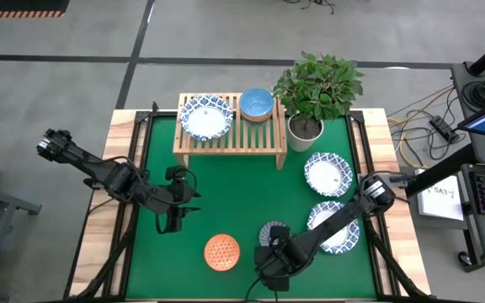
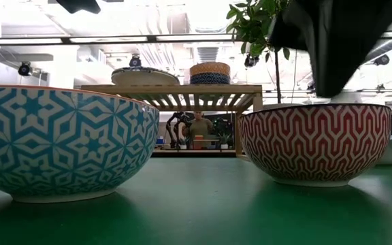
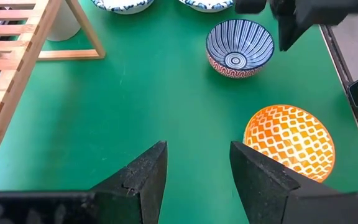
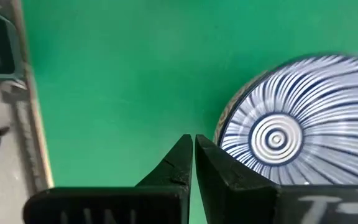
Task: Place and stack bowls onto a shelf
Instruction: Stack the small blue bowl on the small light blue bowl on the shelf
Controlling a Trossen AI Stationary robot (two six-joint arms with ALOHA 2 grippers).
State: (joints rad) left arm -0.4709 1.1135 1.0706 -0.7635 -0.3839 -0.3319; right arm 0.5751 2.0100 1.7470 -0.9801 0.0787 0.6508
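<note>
Two bowls already sit on the shelf [image 1: 229, 135] at the table's far edge: a wide white one [image 1: 205, 117] and a small blue one [image 1: 256, 103]. Near the front edge stands a red-patterned bowl with a blue-striped inside [image 3: 239, 46], and beside it an orange bowl [image 1: 221, 252]; two more white bowls [image 1: 327, 174] lie along the right edge. The right gripper [image 4: 193, 152] hangs with its fingers pressed together, empty, just beside the striped bowl's rim and not on it. The left gripper [image 3: 197, 171] waits over the mat toward the left side, fingers spread, holding nothing. These bowls look like glazed ceramic: stiff, fairly heavy, slick and breakable. The best hold is probably a pinch across the rim wall, one finger inside.
</note>
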